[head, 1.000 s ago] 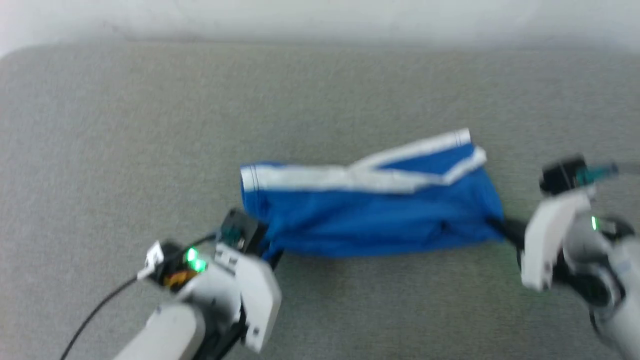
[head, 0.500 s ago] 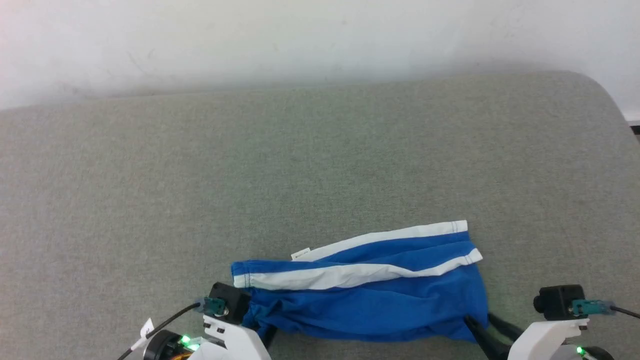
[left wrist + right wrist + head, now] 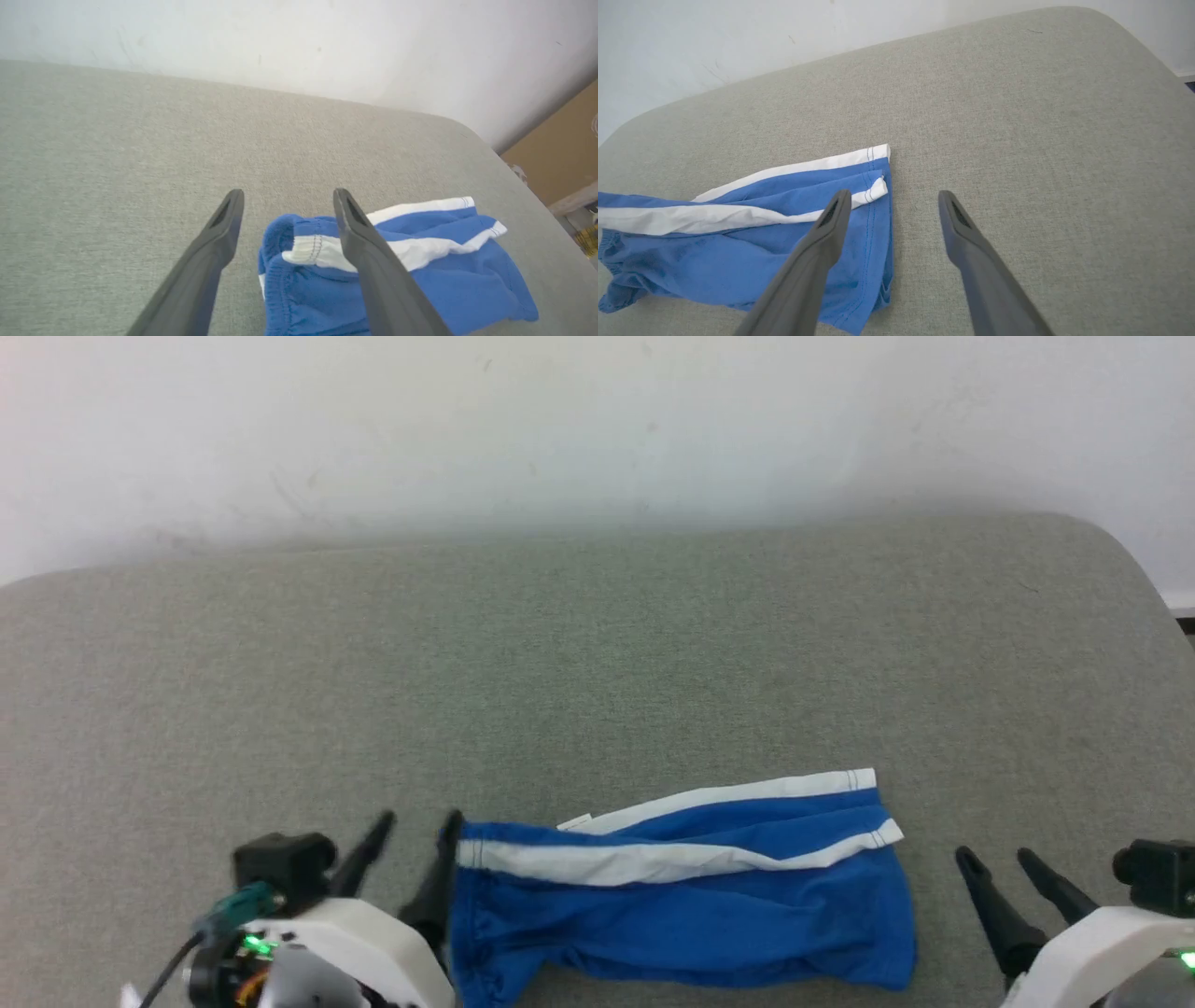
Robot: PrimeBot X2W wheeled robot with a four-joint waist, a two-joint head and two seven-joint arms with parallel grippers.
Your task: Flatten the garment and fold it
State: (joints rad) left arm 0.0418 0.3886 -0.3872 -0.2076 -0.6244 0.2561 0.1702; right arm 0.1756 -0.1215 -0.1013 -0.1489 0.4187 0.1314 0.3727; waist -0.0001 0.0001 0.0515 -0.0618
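Observation:
The garment (image 3: 691,915) is bright blue with white stripe trim and lies crumpled lengthwise on the grey padded surface (image 3: 597,663), near its front edge. My left gripper (image 3: 417,823) stands open just off the garment's left end, its inner finger close to the gathered hem. To the right, my right gripper (image 3: 992,856) is open and a little clear of the other end. In the left wrist view, the open left gripper (image 3: 288,193) frames the garment (image 3: 467,280) at its bunched waistband. In the right wrist view, the right gripper (image 3: 894,194) is open beside the garment (image 3: 738,252) at its striped edge.
A white wall (image 3: 597,429) runs along the far side of the surface. The surface rounds off at its right corner (image 3: 1134,560). A brown cardboard box (image 3: 560,158) stands beyond that corner in the left wrist view.
Both grippers have opened, let go of the garment's two ends and drawn back to either side. The garment now rests loose on the surface. The head camera has also shifted.

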